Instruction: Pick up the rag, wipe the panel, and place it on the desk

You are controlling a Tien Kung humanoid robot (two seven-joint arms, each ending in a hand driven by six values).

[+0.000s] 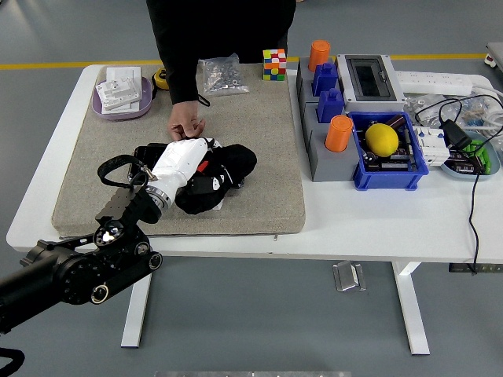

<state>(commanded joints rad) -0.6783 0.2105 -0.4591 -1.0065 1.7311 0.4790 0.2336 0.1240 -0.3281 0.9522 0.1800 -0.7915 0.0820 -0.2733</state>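
Keep the black rag (212,182) pressed flat and rub slowly, so it stays over the panel. The rag lies left of the middle of the frame, on the grey mat (259,133). Your left robot hand (182,163) sits on it, touching, fingers holding the cloth.
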